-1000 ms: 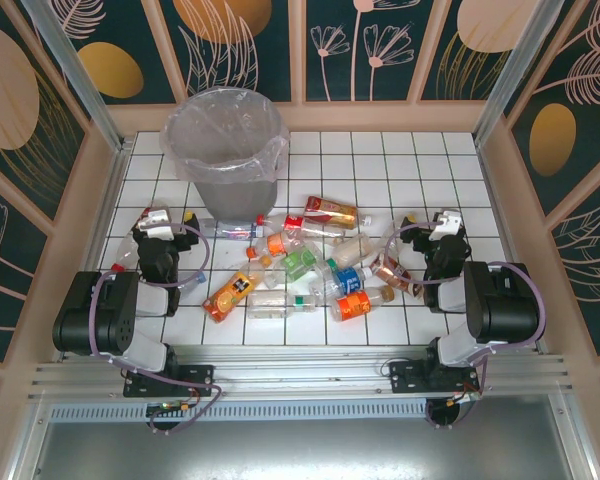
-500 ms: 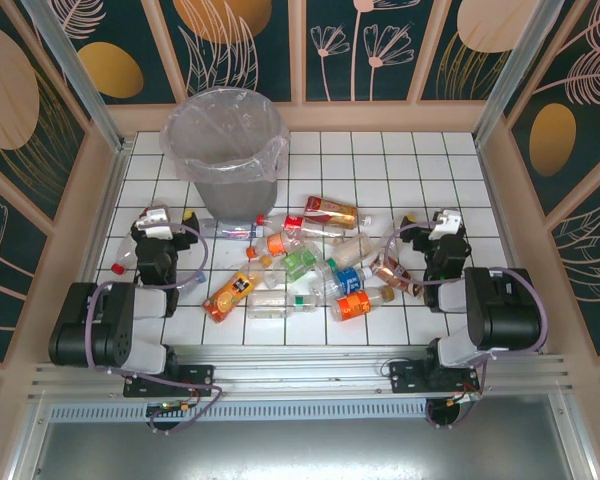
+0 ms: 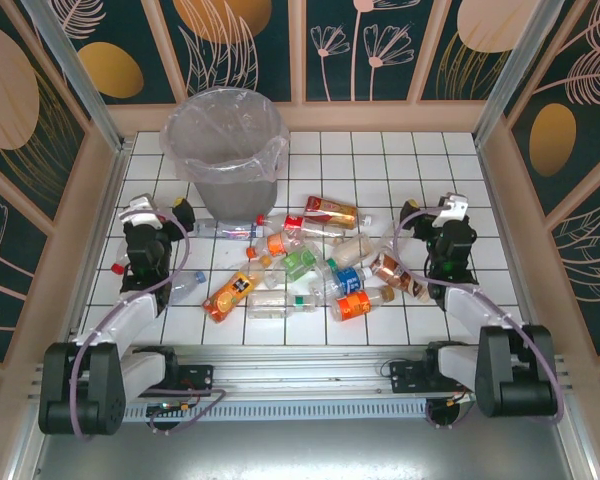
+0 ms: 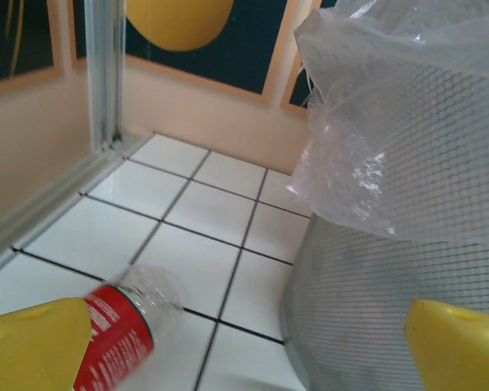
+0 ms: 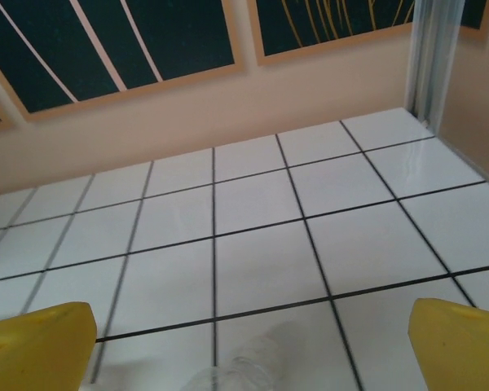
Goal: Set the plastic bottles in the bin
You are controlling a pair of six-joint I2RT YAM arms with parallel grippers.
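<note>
Over the tiled table (image 3: 380,160), forward-stretched left hand (image 3: 160,212) and right hand (image 3: 432,212) gape empty.

Both arms unfolded, elbows dropped (left hand (image 3: 162,213), right hand (image 3: 430,210) shifted slightly).

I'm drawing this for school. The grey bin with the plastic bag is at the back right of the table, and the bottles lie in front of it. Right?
Not quite. The top external view shows the bin at the back left, not the back right. The rest holds: the bottles lie in front of it.
</note>
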